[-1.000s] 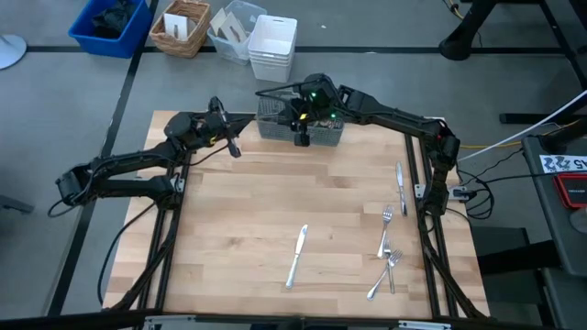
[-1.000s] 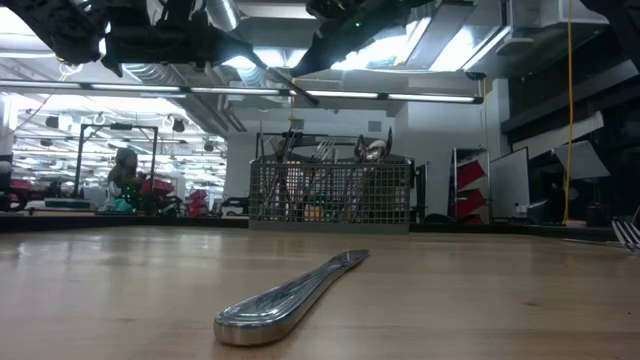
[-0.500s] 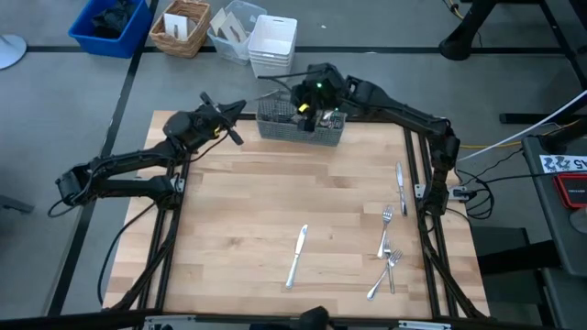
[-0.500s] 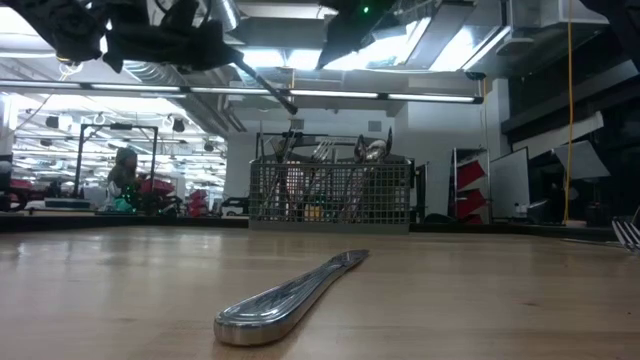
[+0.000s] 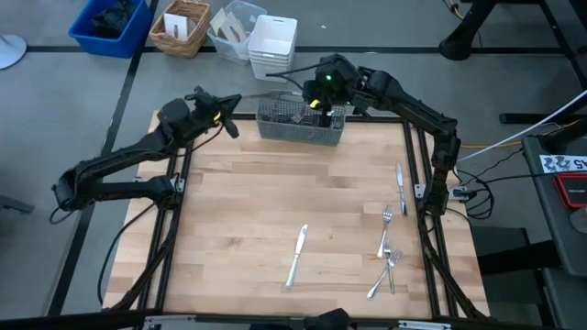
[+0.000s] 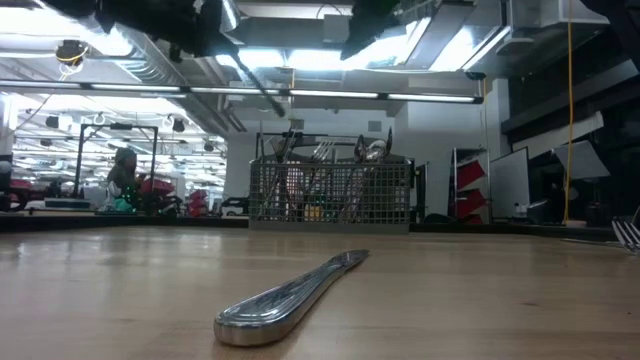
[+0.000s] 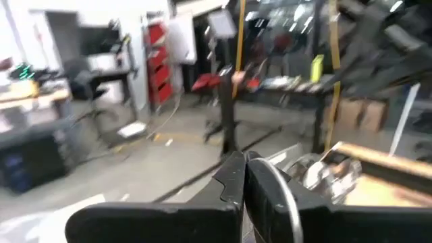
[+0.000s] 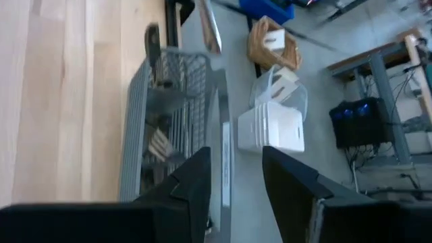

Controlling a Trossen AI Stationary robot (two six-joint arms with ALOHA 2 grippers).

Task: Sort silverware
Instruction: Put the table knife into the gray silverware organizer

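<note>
- My right gripper (image 5: 312, 103) hangs above the far edge of the caddy (image 5: 300, 125), fingers (image 8: 194, 182) spread with nothing between them; I judge it is rising and drawing away from the caddy.
- My left gripper (image 5: 226, 110) waits raised just beside the caddy's left end, fingers (image 7: 233, 177) pressed together. A shiny curved edge lies against them in the left wrist view, but that view is blurred, so I cannot say they hold a piece.
- The silverware is split: fork tines and spoon heads stand bunched upright in the caddy (image 6: 330, 193) at the table's far edge, and loose pieces lie flat on the table (image 5: 238, 220).
- A knife (image 5: 296, 256) lies alone near the front middle; another knife (image 5: 401, 186) and three forks (image 5: 386, 249) lie along the right side, set apart as if by kind.
- The mesh walls and crowded pieces will likely hamper a clean pick.
- Beyond the table's far edge sit a white bin (image 5: 272, 46), a clear tub (image 5: 234, 27), a basket (image 5: 181, 27) and a blue bin (image 5: 112, 26), clear of my reach.
</note>
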